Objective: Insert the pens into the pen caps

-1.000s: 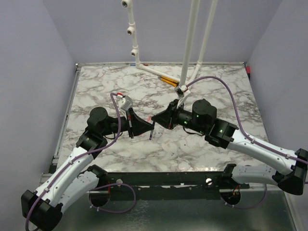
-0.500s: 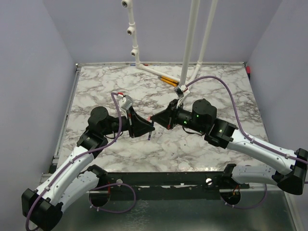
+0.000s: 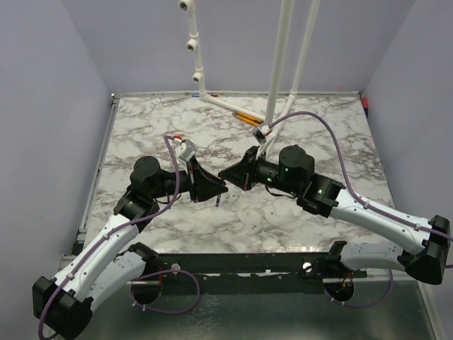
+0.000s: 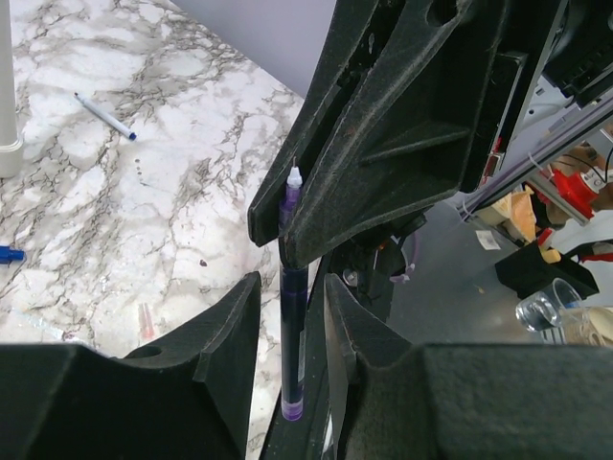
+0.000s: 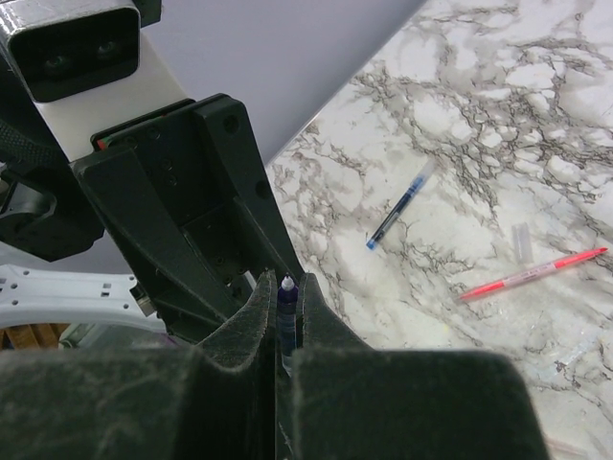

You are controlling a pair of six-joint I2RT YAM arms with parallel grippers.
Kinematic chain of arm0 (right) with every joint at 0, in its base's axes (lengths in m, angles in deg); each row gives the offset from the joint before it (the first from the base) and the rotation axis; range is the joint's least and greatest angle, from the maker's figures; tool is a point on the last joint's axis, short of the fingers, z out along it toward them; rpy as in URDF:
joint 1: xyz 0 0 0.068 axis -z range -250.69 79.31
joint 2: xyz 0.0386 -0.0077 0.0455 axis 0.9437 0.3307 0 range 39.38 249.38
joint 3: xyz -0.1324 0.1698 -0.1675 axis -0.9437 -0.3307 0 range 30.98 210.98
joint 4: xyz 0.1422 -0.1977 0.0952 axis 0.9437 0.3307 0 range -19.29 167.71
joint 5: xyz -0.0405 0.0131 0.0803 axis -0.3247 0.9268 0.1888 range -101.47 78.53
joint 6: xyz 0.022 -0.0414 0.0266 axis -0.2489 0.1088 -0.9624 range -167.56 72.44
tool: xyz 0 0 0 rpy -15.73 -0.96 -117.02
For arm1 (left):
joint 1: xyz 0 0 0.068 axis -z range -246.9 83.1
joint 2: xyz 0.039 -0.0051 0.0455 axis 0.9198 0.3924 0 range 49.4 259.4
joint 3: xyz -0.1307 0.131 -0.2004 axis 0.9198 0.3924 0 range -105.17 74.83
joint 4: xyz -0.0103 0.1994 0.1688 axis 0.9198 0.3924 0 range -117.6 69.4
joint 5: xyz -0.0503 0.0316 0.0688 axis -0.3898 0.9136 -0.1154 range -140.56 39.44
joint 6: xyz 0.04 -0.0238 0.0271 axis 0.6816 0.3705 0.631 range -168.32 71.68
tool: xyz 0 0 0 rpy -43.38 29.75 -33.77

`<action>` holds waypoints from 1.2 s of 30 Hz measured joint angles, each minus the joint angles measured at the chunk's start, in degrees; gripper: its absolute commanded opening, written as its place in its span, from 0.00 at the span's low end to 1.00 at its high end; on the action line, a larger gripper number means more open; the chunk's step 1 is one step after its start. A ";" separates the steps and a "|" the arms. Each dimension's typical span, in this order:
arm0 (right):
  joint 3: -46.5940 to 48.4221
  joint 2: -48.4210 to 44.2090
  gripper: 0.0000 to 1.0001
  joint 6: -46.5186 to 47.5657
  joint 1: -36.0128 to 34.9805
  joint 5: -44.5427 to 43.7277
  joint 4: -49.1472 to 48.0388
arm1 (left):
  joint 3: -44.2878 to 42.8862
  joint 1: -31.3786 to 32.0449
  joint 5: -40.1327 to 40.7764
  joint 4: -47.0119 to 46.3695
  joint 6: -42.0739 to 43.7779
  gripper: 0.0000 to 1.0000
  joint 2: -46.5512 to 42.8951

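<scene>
A dark pen (image 4: 290, 345) with a white tip stands between the two grippers. My right gripper (image 5: 284, 287) is shut on its upper part, tip (image 5: 285, 284) showing between the fingers. My left gripper (image 4: 292, 287) is open, its jaws on either side of the pen's lower barrel with gaps showing. In the top view both grippers, left (image 3: 219, 188) and right (image 3: 226, 174), meet above the table's middle. A blue pen (image 5: 397, 216) and a pink-red pen (image 5: 532, 275) lie on the marble. A blue cap (image 4: 8, 254) and a pale pink cap (image 4: 146, 319) lie there too.
White camera-stand tubes (image 3: 283, 57) rise from the back of the marble table (image 3: 318, 134), with orange-and-black sticks (image 3: 246, 117) at their foot. A small pale cap (image 5: 520, 241) lies near the pink-red pen. The table's left wall is close behind the left arm.
The left gripper has opened and let go of the dark pen. The right gripper has shut on it and shifted slightly left.
</scene>
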 measured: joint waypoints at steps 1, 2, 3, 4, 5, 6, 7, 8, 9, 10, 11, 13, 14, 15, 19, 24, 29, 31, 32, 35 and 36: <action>0.00 0.15 0.01 0.00 0.00 0.04 -0.09 | 0.00 0.00 0.00 0.00 0.00 0.32 0.11; 0.00 0.24 0.01 0.00 0.00 0.09 -0.17 | 0.00 0.00 0.00 0.00 0.00 0.32 0.20; 0.00 0.31 0.00 0.00 0.00 0.15 -0.33 | 0.00 0.00 0.00 0.00 0.00 0.32 0.31; 0.02 0.35 0.01 0.02 0.00 0.20 -0.48 | 0.00 0.00 0.00 0.00 0.00 0.31 0.39; 0.02 0.37 0.01 0.11 0.00 0.20 -0.61 | 0.00 0.00 0.00 0.00 0.00 0.31 0.46; 0.02 0.39 0.01 0.26 0.00 0.22 -0.76 | 0.00 0.00 0.00 0.00 0.00 0.30 0.52; 0.04 0.42 0.01 0.39 0.00 0.22 -0.83 | 0.00 0.00 0.00 0.00 0.00 0.29 0.59; 0.11 0.46 0.01 0.44 0.00 0.20 -0.81 | 0.00 0.00 0.00 0.00 0.00 0.28 0.61; 0.24 0.50 0.01 0.44 0.00 0.20 -0.83 | 0.00 0.00 0.00 0.00 0.00 0.27 0.66; 0.35 0.55 0.01 0.46 0.00 0.20 -0.83 | 0.00 0.00 0.00 0.00 -0.02 0.25 0.74; 0.50 0.61 0.01 0.46 0.00 0.20 -0.85 | 0.00 0.00 0.00 0.00 -0.02 0.23 0.83; 0.66 0.76 0.01 0.57 0.00 0.20 -1.07 | 0.02 0.02 -0.02 0.00 -0.09 0.21 0.96; 0.66 0.81 0.01 0.63 0.00 0.20 -1.09 | 0.02 0.00 -0.07 0.00 -0.07 0.19 0.96; 0.66 0.87 0.01 0.68 0.00 0.20 -1.11 | 0.02 0.02 -0.11 0.00 -0.07 0.15 0.96; 0.68 0.96 0.01 0.87 0.00 0.17 -1.14 | 0.02 0.15 -0.48 -0.02 -0.26 0.00 0.96; 0.70 1.14 0.08 0.85 0.02 0.17 -1.14 | 0.02 0.15 -0.57 -0.02 -0.11 0.00 0.96; 1.55 1.73 0.34 0.96 0.02 0.44 -0.74 | 0.07 0.15 -0.07 0.24 0.26 0.00 0.74; 1.90 1.90 0.39 1.33 0.00 0.55 -0.61 | 0.07 0.17 0.85 0.70 0.50 0.00 0.66; 2.03 1.90 0.40 1.44 0.00 0.52 -0.20 | 0.07 0.20 1.31 1.16 0.70 0.00 0.59; 2.82 1.90 0.44 1.86 0.00 0.09 1.99 | 0.07 0.22 3.32 2.84 1.55 0.00 0.28; 3.10 1.90 0.45 1.95 0.00 -0.20 2.84 | 0.07 0.22 4.26 3.69 1.95 0.00 0.09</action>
